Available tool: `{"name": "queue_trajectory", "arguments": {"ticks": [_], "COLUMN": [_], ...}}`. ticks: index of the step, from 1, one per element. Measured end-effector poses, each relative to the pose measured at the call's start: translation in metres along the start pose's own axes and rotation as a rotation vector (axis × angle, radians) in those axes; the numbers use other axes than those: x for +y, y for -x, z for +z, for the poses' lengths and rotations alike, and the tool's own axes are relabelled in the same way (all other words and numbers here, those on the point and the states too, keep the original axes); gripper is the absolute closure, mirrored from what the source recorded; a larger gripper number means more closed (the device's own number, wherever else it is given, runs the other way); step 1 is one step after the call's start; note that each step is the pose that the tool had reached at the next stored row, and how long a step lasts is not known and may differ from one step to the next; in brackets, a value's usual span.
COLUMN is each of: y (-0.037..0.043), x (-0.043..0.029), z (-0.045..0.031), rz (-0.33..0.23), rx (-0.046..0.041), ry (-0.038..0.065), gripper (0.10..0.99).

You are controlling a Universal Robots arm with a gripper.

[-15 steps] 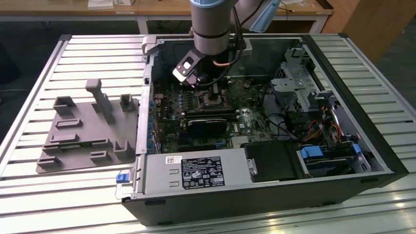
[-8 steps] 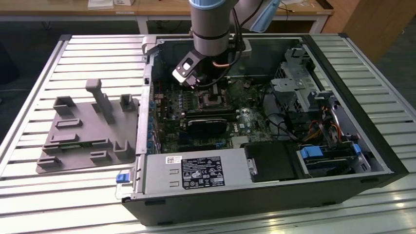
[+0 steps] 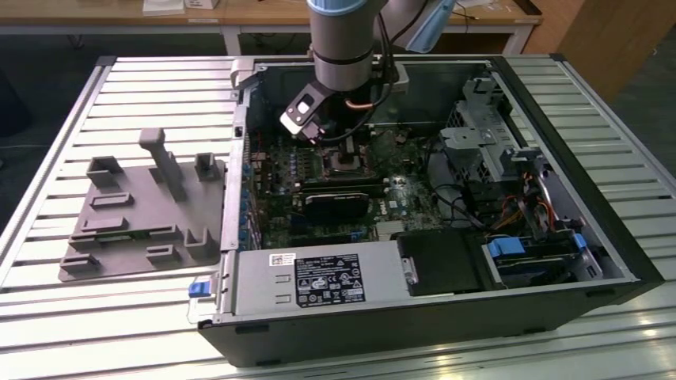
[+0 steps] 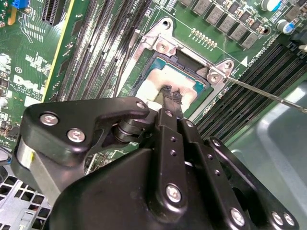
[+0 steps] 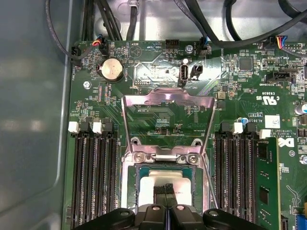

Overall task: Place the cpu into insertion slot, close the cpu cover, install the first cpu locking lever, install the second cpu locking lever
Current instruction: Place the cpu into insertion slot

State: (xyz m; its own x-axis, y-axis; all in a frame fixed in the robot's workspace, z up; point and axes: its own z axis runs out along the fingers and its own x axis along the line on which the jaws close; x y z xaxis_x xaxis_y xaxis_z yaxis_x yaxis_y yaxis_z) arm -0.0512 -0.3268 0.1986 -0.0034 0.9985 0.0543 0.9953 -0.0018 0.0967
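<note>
- Black gripper (image 5: 166,189), fingertips pressed together, tips on the flat square silver-grey cpu (image 5: 144,186).
- Cpu sits in the black-rimmed square insertion slot (image 5: 135,184), mid green motherboard (image 5: 158,72).
- Thin silver-grey frame cpu cover (image 5: 168,98) stands flipped open.

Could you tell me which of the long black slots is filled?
The one holding the green board, farthest from the coin battery; the other slots stand empty.

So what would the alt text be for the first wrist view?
The end effector, tips closed, sits on or just above a silver chip lying in the square socket of a green circuit board. The metal cover frame stands flipped open at the socket's edge.
</note>
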Motion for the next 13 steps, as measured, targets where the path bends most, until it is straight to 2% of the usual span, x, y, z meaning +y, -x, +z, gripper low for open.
{"name": "queue_trajectory", "arguments": {"ticks": [4, 7, 13], "y": [-0.0002, -0.0006, -0.0017], "x": [0.0005, 0.0011, 0.0032], "z": [-0.0050, -0.0116, -0.0328], "rz": [0.000, 0.000, 0.000], "rx": [-0.0002, -0.0005, -0.0004], "ry": [0.000, 0.001, 0.004], "gripper": [0.980, 0.980, 0.980]}}
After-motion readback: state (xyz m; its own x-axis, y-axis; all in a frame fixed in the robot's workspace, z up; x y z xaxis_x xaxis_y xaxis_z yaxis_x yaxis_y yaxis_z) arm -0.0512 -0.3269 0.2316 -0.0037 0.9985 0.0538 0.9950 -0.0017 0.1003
